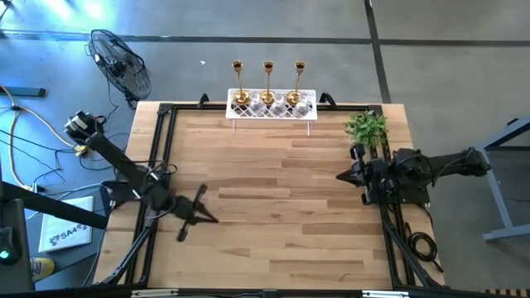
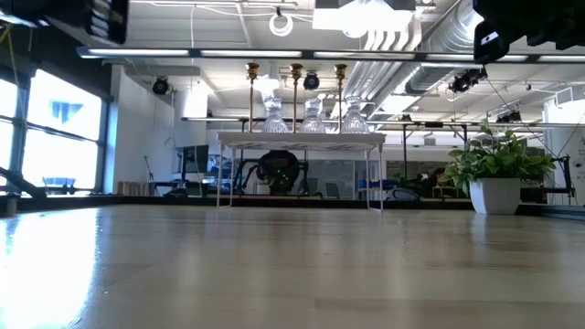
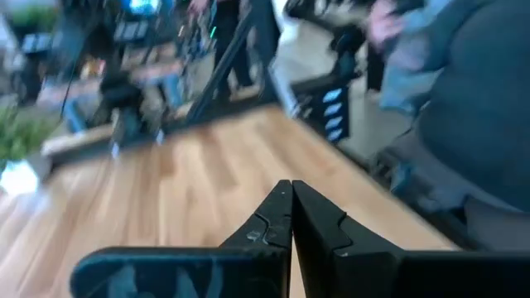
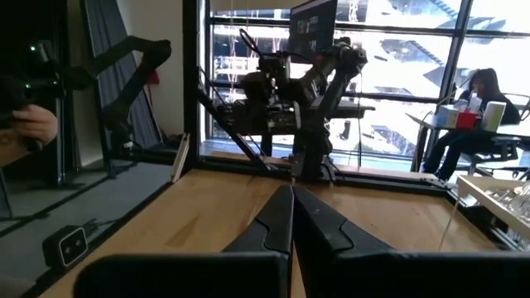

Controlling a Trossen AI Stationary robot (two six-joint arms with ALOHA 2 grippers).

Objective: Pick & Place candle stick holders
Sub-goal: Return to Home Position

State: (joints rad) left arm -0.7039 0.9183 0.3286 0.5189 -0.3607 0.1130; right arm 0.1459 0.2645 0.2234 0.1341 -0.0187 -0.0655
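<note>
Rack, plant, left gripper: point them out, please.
Rack (image 2: 274,139): low view, front edge of its top.
Plant (image 2: 499,195): low view, white pot.
Left gripper (image 3: 291,185): left wrist view, tips of its shut fingers.

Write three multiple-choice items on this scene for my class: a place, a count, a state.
1. The plant stands nearest to: A. the left arm; B. the right arm; C. neither, midway.
2. Gold holders on the white rack: A. two; B. five; C. three.
3. The left pincer, over the table's left side, is: A. shut and empty; B. open; C. shut on a holder.
Key: 1 B, the plant sits at the right arm's corner; 2 C, three gold stems rise from the rack; 3 A, its fingers meet with nothing between.
</note>
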